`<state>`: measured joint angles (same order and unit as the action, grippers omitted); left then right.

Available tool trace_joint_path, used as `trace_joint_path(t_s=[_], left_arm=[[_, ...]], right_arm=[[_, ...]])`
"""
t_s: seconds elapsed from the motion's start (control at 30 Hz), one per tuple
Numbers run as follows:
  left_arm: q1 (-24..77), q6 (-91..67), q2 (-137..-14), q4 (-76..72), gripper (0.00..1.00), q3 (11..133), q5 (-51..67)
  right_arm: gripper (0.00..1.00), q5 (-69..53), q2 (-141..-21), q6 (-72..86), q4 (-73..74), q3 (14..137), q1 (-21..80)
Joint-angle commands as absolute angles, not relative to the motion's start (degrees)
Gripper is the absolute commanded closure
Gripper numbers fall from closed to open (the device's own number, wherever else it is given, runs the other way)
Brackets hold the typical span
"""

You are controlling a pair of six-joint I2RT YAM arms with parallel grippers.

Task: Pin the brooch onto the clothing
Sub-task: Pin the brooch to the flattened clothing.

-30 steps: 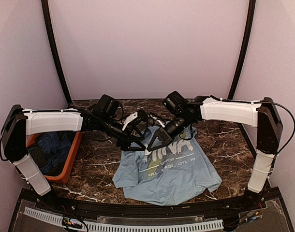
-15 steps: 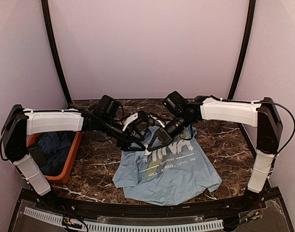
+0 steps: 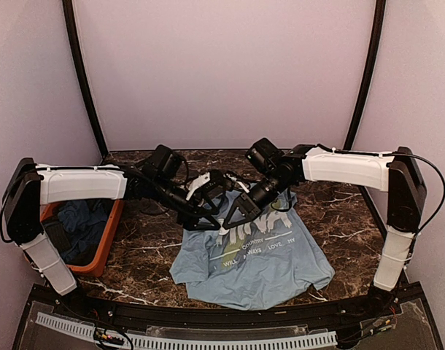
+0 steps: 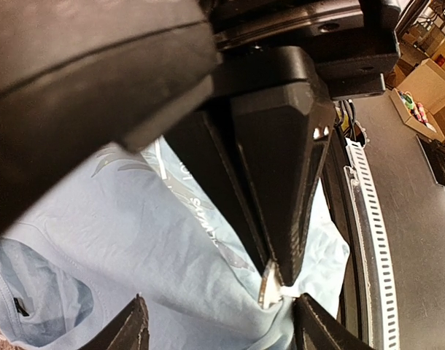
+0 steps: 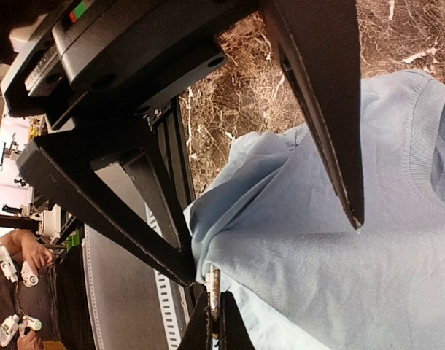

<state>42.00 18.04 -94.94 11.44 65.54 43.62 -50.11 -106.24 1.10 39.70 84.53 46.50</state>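
The light blue "CHINA" T-shirt (image 3: 259, 262) lies on the marble table with its upper chest bunched up between the two grippers. My right gripper (image 5: 214, 315) is shut on the small silvery brooch (image 5: 214, 288), held edge-on against a raised fold of the shirt (image 5: 339, 277). In the left wrist view the brooch (image 4: 268, 286) shows at the tip of the right gripper's closed fingers. My left gripper (image 4: 221, 306) is open and straddles the shirt fold (image 4: 135, 240), one fingertip (image 5: 182, 266) against the cloth beside the brooch. In the top view the two grippers meet, left (image 3: 208, 213) and right (image 3: 231, 216).
An orange-red bin (image 3: 114, 232) with darker blue garments (image 3: 80, 222) stands at the left of the dark marble table (image 3: 339, 211). A perforated white strip (image 3: 208, 340) runs along the near edge. Curved purple walls close in the back and sides.
My left gripper has stayed almost in place, close to the right gripper and the raised shirt fold. The right arm has hardly moved.
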Motion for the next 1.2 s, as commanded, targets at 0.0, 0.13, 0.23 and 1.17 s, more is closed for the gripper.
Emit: trace_joint_path(t_s=[0.0,0.13,0.23,1.17], left_arm=[[43.01,18.86,-95.50,13.29,0.32,66.19,42.89],[43.51,19.30,-95.37,13.39,0.32,66.10,42.50],[43.58,19.33,-95.41,13.52,0.32,66.16,41.58],[43.08,21.32,-92.96,14.76,0.28,65.53,48.16]], right_arm=[[1.00,-51.09,-104.91,0.35,38.59,86.48,47.29],[1.00,-51.00,-105.29,0.57,38.71,86.94,47.29],[1.00,-50.98,-105.22,0.62,38.86,87.18,47.29],[1.00,-48.80,-104.83,-3.21,41.92,86.74,47.39]])
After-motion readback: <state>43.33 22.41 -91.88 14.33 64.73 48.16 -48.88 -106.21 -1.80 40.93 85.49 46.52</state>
